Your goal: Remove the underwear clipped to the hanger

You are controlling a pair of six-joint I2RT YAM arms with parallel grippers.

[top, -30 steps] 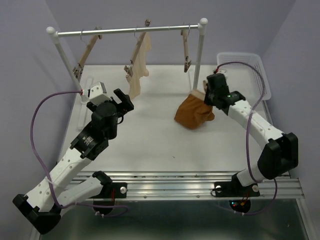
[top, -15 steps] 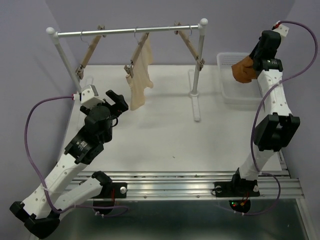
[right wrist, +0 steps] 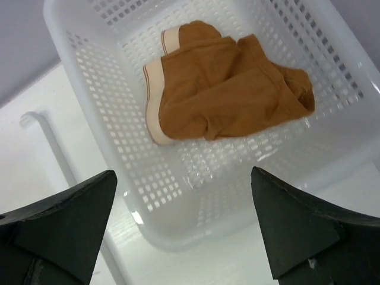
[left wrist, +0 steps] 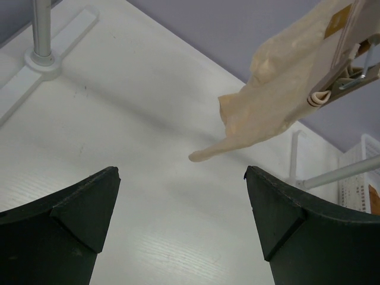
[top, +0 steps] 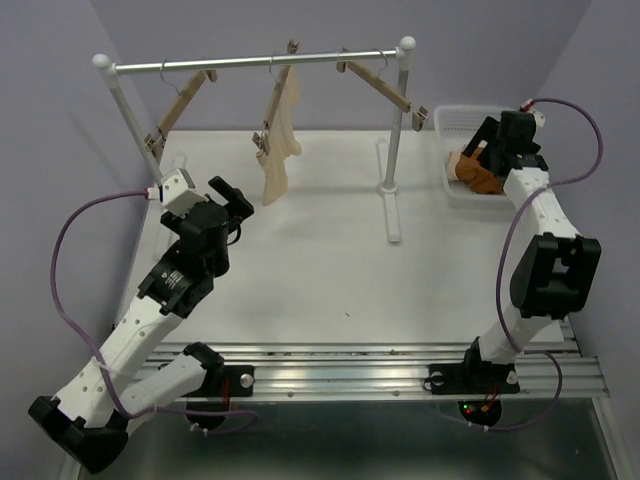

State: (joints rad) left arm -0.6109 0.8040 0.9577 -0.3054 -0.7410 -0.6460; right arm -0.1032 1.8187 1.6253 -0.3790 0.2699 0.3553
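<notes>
The right claw [right wrist: 183, 175] has just gone from shut to wide and hangs over the basket [right wrist: 89, 101] at the far right of the table [top: 320, 260]. The underwear [right wrist: 228, 89], held in it a moment ago, now lies loose on the basket floor, touching neither finger. The right hanger [top: 385, 92] on the rail [top: 240, 63] is bare, so the task looks done; the arm need only draw back. The left claw [left wrist: 181, 170] stands wide and empty near the cream garment [left wrist: 267, 101], which hangs clipped.
</notes>
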